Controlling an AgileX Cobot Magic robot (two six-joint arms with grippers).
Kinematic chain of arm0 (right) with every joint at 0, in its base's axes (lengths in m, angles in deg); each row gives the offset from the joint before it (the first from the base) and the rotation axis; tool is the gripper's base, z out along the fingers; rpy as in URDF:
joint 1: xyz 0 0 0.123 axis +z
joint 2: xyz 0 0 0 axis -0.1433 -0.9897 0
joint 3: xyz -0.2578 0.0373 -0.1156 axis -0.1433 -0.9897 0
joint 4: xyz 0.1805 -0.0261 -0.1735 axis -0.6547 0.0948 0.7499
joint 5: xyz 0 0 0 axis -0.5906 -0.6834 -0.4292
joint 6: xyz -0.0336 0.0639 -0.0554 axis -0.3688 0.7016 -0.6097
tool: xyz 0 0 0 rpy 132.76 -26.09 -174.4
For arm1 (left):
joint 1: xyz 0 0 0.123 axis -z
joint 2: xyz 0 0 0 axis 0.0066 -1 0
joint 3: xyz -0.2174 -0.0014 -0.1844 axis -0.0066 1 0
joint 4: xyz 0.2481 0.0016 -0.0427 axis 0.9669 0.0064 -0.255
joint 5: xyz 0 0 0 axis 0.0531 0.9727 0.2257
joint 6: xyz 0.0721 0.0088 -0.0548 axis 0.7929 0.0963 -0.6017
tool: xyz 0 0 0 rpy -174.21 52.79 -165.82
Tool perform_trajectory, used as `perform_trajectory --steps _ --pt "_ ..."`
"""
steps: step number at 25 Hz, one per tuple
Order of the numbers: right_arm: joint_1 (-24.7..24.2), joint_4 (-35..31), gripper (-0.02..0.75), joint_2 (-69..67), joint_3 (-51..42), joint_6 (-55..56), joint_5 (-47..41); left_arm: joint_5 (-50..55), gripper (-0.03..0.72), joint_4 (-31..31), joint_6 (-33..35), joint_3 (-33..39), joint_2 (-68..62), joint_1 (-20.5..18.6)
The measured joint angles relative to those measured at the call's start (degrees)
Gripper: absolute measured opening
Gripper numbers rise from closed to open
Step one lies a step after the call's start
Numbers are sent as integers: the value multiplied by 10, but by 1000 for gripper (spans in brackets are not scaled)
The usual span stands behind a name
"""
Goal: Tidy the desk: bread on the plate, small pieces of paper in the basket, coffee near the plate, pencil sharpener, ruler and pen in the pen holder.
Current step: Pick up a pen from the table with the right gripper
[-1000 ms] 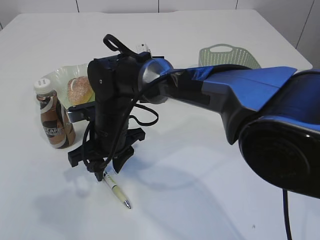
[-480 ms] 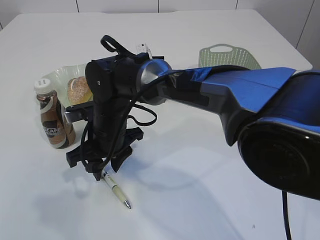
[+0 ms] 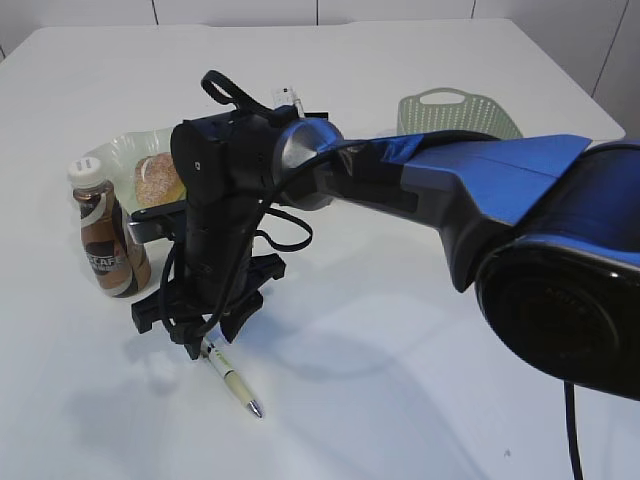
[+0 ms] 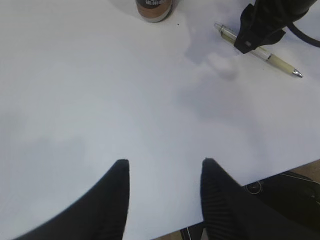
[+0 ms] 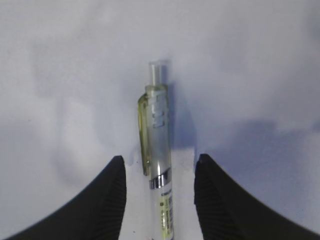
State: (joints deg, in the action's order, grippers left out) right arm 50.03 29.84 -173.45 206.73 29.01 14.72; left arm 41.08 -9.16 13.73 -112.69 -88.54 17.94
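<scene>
Both fingers of the right end effector (image 5: 159, 175) stand spread, one on each side of the pen (image 5: 159, 165) lying on the counter (image 5: 75, 75); left end effector (image 4: 164, 172) is spread and empty.

A pale yellow pen (image 3: 232, 381), brown coffee bottle (image 3: 105, 243), green basket (image 3: 458, 112), white table (image 3: 400, 400).

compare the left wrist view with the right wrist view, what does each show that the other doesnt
Only the left wrist view shows the coffee bottle's base, the pen's metal tip, the right arm's finger over the pen, and the left gripper open above bare table. Only the right wrist view shows the pen's clip and push button close up, lying between the open jaws of the right gripper. Both show the pen and white table.
</scene>
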Motion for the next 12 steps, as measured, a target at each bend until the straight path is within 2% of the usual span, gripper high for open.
perform_trajectory --steps 12 --pt "0 0 368 0 0 -1 12 0 328 0 0 0 0 0"
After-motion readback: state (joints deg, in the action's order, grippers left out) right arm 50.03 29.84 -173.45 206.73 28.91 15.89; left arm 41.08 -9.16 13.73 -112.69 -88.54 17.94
